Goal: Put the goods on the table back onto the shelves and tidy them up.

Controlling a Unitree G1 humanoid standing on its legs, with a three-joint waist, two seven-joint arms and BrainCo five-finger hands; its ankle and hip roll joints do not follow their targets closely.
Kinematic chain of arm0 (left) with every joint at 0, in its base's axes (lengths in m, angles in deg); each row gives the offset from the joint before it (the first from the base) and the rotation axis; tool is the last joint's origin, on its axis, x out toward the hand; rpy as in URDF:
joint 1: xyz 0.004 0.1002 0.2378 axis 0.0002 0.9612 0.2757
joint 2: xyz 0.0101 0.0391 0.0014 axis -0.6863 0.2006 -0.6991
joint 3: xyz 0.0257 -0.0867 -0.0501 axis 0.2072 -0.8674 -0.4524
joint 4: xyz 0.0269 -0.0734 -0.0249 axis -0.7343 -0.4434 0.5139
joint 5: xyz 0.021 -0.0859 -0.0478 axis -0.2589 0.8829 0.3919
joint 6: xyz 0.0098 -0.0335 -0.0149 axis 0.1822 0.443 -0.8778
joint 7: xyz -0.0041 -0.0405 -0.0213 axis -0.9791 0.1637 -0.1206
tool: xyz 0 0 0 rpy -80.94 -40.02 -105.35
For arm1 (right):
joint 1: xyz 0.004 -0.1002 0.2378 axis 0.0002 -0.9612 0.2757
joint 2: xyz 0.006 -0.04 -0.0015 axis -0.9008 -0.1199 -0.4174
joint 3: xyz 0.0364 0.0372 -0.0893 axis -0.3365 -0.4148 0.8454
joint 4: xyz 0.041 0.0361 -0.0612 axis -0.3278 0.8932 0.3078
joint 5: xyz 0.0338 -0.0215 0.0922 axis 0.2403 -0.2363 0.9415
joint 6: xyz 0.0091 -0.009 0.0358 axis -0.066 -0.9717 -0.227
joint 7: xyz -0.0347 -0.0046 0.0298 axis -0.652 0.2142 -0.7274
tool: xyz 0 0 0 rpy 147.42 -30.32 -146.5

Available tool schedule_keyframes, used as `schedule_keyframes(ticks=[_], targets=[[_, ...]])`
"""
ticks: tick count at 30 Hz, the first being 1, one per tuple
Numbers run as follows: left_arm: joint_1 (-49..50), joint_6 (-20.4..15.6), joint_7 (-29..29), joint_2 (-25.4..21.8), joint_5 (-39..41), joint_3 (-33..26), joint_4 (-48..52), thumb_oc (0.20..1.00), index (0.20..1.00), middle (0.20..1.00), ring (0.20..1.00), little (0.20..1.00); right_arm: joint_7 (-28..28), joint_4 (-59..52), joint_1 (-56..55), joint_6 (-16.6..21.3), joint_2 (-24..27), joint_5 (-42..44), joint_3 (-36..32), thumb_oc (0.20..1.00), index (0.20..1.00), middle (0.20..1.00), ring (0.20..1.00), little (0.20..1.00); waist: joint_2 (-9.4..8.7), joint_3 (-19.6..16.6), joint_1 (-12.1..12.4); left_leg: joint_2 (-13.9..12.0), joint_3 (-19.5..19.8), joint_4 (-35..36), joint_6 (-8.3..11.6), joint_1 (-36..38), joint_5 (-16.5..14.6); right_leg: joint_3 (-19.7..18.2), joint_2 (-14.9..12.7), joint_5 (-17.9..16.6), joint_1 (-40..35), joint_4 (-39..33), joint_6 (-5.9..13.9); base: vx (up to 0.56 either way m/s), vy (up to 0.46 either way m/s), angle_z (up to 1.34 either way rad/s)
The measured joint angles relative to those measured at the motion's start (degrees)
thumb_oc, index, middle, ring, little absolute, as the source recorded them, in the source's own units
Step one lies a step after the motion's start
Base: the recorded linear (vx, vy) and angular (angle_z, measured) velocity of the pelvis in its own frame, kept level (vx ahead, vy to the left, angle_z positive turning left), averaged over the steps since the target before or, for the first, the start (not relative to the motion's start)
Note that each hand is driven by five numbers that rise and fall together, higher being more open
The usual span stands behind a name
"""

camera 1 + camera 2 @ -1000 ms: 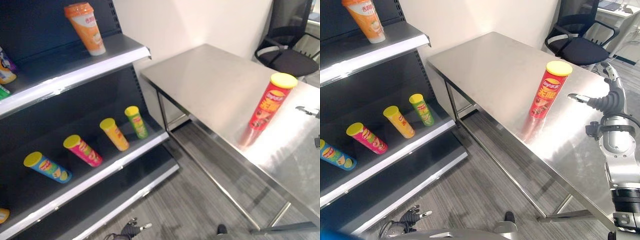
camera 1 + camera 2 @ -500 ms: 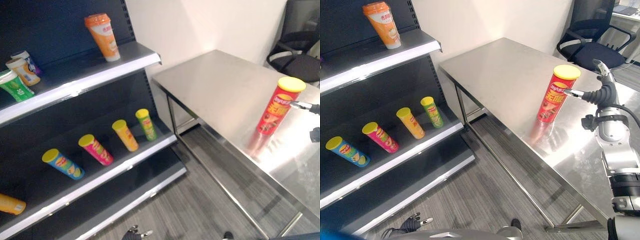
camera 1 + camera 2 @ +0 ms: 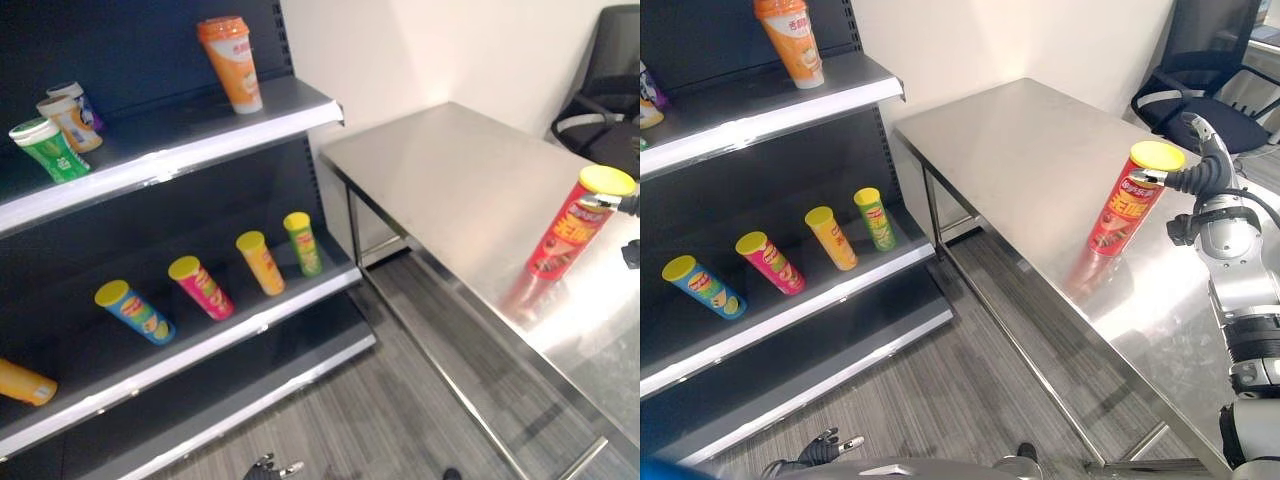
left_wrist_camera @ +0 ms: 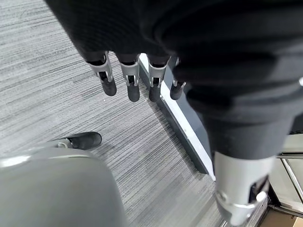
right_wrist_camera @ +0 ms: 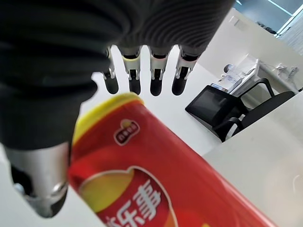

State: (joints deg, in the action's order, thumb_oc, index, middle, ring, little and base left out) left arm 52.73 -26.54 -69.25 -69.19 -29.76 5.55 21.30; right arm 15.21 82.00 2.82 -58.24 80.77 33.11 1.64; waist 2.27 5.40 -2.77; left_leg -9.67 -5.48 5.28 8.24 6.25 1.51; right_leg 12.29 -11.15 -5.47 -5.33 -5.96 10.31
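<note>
A red chip can (image 3: 1126,205) with a yellow lid stands upright near the front edge of the steel table (image 3: 1030,140). My right hand (image 3: 1200,178) is level with the can's top on its right side, thumb tip at the lid's rim. In the right wrist view the can (image 5: 142,184) lies between thumb and straight fingers (image 5: 134,81), with nothing closed round it. My left hand (image 3: 826,446) hangs low over the floor, fingers (image 4: 133,88) straight and empty.
On the dark shelf unit's middle shelf (image 3: 250,325) stand several chip cans: blue (image 3: 135,311), pink (image 3: 201,287), orange (image 3: 261,263), green (image 3: 303,243). An orange cup (image 3: 232,62) and a green cup (image 3: 48,150) stand on the upper shelf. A black office chair (image 3: 1200,105) stands behind the table.
The camera has swung left, so the whole picture shifted right. My right hand has closed the gap to the red can, and its thumb now reaches the lid.
</note>
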Motion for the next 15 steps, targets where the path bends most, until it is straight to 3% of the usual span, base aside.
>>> schedule_keyframes(ticks=[3, 5, 15], targets=[[0.0, 0.0, 0.1, -0.3, 0.0, 0.0, -0.1, 1.000, 1.000, 1.000, 1.000, 1.000, 1.3, 0.5, 1.0, -0.6, 0.0, 0.6, 0.6, 1.000, 1.000, 1.000, 1.000, 1.000, -0.39, 0.1, 0.0, 0.0, 0.0, 0.0, 0.00, 0.0, 0.0, 0.0, 0.0, 0.0, 0.0, 0.0, 0.00, 0.00, 0.000, 0.00], [-0.1, 0.0, 0.2, -0.7, 0.0, 0.0, -0.1, 1.000, 1.000, 1.000, 1.000, 1.000, 2.4, 2.9, 3.8, -0.9, 1.2, 0.6, 4.5, 1.000, 1.000, 1.000, 1.000, 1.000, -0.50, 0.1, -0.1, 0.0, 0.0, 0.0, 0.00, -0.1, 0.0, 0.0, 0.0, 0.0, 0.0, 0.0, 0.00, 0.00, 0.000, 0.00], [0.0, 0.0, 1.0, -1.2, 1.8, 0.0, -0.2, 1.000, 1.000, 1.000, 1.000, 1.000, 6.3, 4.3, 3.9, -1.3, 2.1, 2.5, 7.1, 1.000, 1.000, 1.000, 1.000, 1.000, -0.80, 0.3, -0.1, 0.0, 0.0, 0.0, 0.00, -0.1, 0.0, 0.0, 0.0, 0.0, 0.1, 0.0, 0.00, 0.00, 0.000, 0.00]])
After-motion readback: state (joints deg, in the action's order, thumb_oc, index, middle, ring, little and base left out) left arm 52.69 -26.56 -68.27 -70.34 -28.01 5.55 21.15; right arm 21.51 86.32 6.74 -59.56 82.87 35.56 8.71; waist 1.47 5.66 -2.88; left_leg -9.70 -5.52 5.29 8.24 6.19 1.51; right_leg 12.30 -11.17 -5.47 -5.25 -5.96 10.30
